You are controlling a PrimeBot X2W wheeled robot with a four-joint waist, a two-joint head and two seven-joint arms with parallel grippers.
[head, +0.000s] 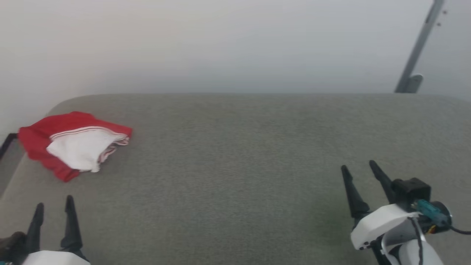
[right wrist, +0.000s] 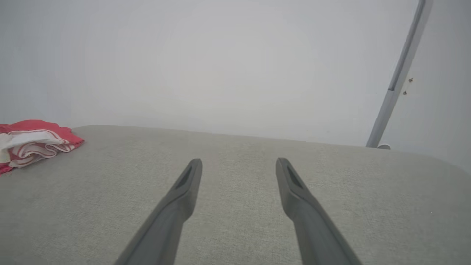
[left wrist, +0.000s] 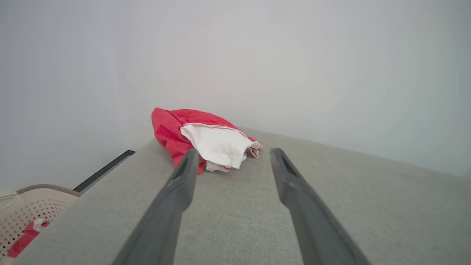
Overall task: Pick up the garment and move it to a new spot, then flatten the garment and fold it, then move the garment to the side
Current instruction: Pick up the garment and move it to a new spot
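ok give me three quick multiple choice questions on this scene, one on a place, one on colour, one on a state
1. Where does the garment lie on the grey surface?
A. by its far left corner
B. at its centre
C. by its right edge

2. What colours does the garment show?
A. blue and yellow
B. red and white
C. all black

3. How is the left gripper?
A. shut on the garment
B. shut on nothing
C. open, apart from the garment

Answers:
1 A: the head view has it at the far left of the surface.
2 B: it is red cloth with a white part on top.
3 C: its jaws stand spread, with bare surface between them and the cloth.
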